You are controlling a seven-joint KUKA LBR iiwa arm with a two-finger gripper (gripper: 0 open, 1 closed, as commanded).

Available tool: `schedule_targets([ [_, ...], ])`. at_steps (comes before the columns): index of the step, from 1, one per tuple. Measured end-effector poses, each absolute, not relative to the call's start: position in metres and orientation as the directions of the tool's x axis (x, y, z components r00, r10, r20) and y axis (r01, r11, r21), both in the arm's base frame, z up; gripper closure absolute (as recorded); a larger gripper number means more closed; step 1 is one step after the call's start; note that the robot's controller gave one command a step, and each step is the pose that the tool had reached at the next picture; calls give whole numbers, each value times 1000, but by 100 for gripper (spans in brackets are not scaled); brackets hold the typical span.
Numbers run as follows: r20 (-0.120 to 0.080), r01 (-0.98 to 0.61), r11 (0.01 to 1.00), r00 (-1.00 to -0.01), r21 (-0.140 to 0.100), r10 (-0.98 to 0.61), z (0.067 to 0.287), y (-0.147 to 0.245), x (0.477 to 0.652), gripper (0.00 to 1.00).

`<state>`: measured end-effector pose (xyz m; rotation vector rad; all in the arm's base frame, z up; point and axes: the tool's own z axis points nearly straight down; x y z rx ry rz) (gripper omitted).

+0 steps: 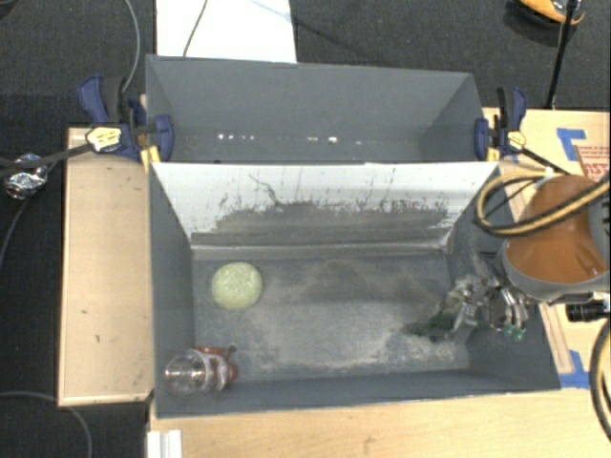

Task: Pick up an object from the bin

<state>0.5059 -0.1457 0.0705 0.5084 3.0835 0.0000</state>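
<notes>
My gripper (474, 309) is low at the bin's right side, close to the right wall. A small dark green thing (431, 328) lies on the floor right at its tip, touching or nearly touching it. I cannot tell whether the gripper has hold of it. A pale green ball (237, 285) rests on the floor at the left. A clear plastic piece with a red part (199, 370) lies in the front left corner.
The arm with its orange cover and looped cables comes in over the bin's right rim. The bin's sloped back wall rises behind the floor. Bare floor stretches between the ball and the gripper.
</notes>
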Motion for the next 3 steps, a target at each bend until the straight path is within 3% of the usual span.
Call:
schedule_targets([
  [3, -16, 312, 950, -950, 2, 312, 71, -146, 506, 100],
])
